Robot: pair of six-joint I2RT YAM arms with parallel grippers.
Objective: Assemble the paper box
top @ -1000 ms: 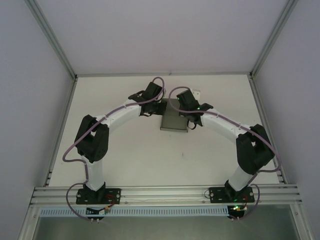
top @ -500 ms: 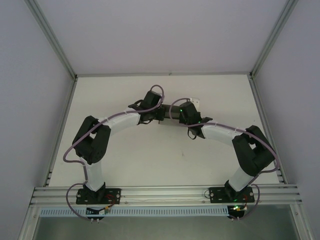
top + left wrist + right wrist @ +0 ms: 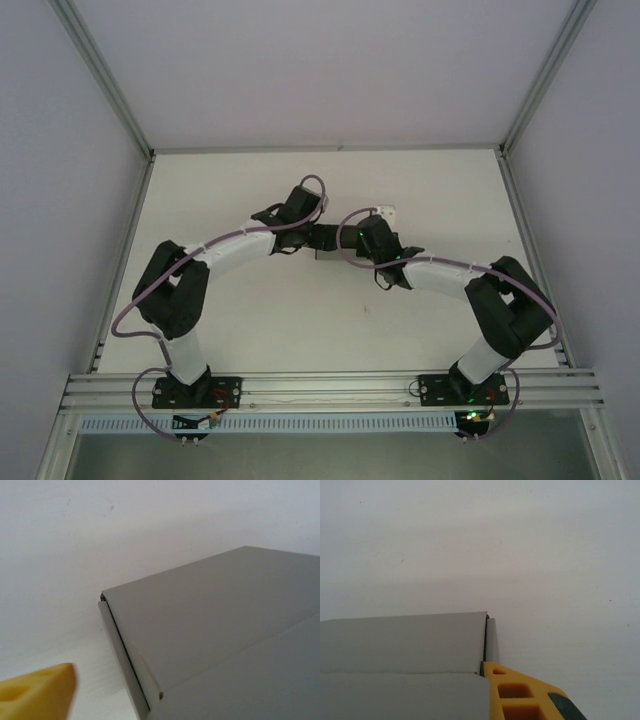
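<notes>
The paper box [image 3: 322,254] is plain grey card lying at the table's middle back, almost wholly covered by both wrists in the top view. Its top panel [image 3: 215,625] with a thin side flap is close up in the left wrist view. My left gripper [image 3: 322,236] stands open at the box's left end, one yellow finger [image 3: 37,695] off to the side and touching nothing. My right gripper [image 3: 352,235] is shut at the box's right end. Its yellow finger [image 3: 520,695] presses the outer side flap [image 3: 491,640]; the other finger is hidden beneath the card [image 3: 405,645].
A small white camera is mounted on the right wrist. White tabletop [image 3: 250,320] stretches in front of the arms and to both sides. Aluminium frame rails [image 3: 330,385] run along the near edge and up the table's sides.
Both wrists have moved towards the near edge and come down over the box, which lay in plain sight as a grey rectangle a second ago. The right forearm has swung lower and leftward.
</notes>
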